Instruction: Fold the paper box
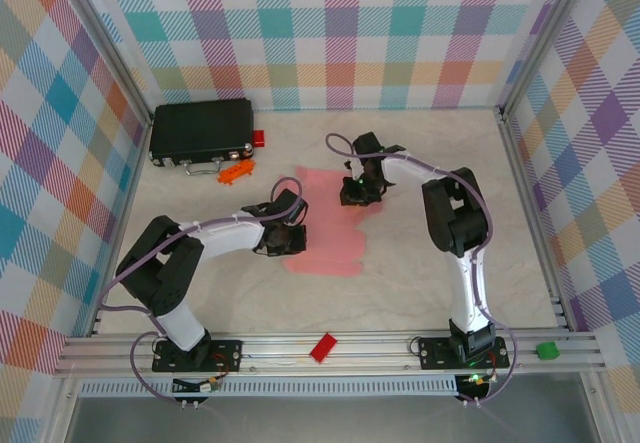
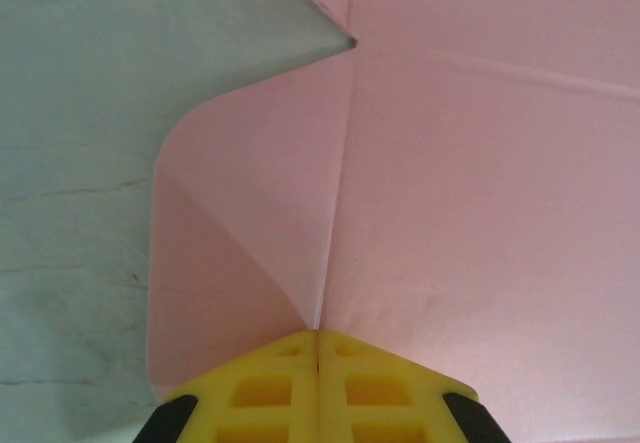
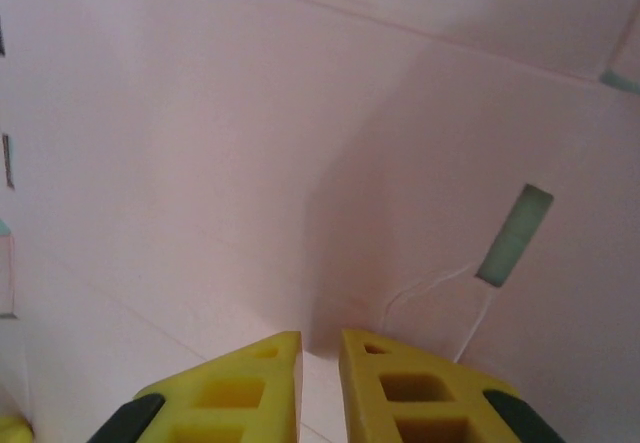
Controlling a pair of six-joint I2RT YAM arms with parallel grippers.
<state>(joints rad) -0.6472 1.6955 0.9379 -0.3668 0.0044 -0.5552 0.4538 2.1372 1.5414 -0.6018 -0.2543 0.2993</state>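
While the paper box (image 1: 328, 248) lies spread on the table (image 1: 420, 283), the left end effector (image 2: 318, 341) is closed at its crease and the right end effector (image 3: 319, 337) is slightly parted.

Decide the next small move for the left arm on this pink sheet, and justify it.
Probably lift the left gripper slightly, raising the rounded flap along its crease: its jaws are pinched shut on the paper box exactly where that crease ends, and the sheet looks unfolded on the table.
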